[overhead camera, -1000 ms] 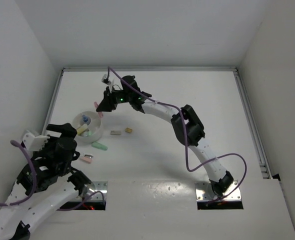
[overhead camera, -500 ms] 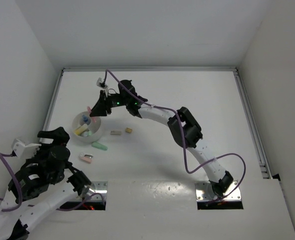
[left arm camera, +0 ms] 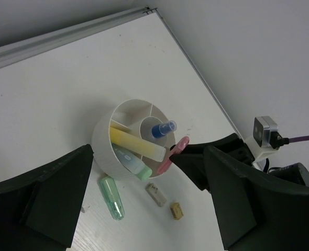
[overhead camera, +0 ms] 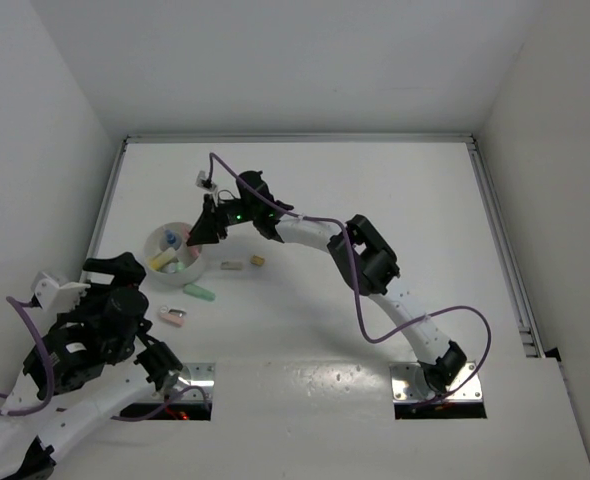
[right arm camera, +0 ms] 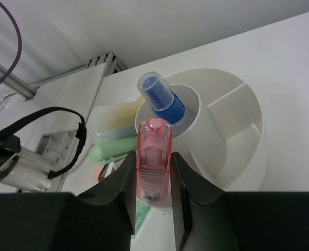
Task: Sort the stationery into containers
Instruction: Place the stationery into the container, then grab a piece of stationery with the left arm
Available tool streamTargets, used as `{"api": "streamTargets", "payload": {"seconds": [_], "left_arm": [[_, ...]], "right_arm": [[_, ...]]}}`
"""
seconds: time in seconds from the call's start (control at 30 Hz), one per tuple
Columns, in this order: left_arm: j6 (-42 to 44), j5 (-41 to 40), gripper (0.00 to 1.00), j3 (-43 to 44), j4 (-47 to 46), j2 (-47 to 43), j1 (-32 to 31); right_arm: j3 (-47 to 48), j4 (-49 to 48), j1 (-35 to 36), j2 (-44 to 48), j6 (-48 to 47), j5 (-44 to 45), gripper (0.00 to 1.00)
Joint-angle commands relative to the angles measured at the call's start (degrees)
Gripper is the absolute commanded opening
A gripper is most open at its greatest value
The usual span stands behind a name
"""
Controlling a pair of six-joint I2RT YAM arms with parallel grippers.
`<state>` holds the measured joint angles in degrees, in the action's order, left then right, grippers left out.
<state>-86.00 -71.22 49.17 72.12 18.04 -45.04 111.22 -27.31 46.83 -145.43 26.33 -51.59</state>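
The stationery is partly sorted, and the step in hand looks like dropping one more marker into the white bowl [overhead camera: 165,241].

Reading the overhead view from the left, your left gripper [overhead camera: 115,268] hangs near the bowl's near-left side. Its own wrist camera shows both fingers spread wide with nothing between them, so it is released. The bowl comes next. It is split into compartments around a central tube, with a yellow marker [left arm camera: 136,145] and other pastel markers lying in one section and the blue-tipped pen [left arm camera: 163,129] standing in the tube. On the table just beside it lie a pink item [overhead camera: 173,316], a green marker [overhead camera: 200,293], a grey block [overhead camera: 231,265] and a tan block [overhead camera: 258,261]. Your right gripper [overhead camera: 203,230] hovers at the bowl's right rim, clenched on a pink marker [right arm camera: 153,157].

I judge that the marker is already over its compartment, clear of the pen, and the next move is to let go.

Both wrist views show the grip itself and the bare sections. The left wrist view shows the dividers and loose blocks more clearly than the overhead view does.
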Motion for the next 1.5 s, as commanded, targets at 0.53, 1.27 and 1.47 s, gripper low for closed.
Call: {"api": "streamTargets", "payload": {"seconds": [0.53, 1.27, 1.47], "left_arm": [[4.51, -0.42, 0.79, -1.09, -5.48, 1.64, -0.58], [-12.07, 36.32, 0.8, -13.21, -23.17, 27.31, 0.56], [-24.39, 37.04, 0.56, -18.84, -25.18, 30.9, 0.56]], "right_arm": [[3.74, -3.45, 0.28, 1.8, -1.01, 0.27, 0.44], [-19.34, 50.1, -7.71, 32.3, -39.17, 31.99, 0.5], [-28.41, 42.45, -13.07, 39.15, -31.0, 33.85, 0.06]]}}
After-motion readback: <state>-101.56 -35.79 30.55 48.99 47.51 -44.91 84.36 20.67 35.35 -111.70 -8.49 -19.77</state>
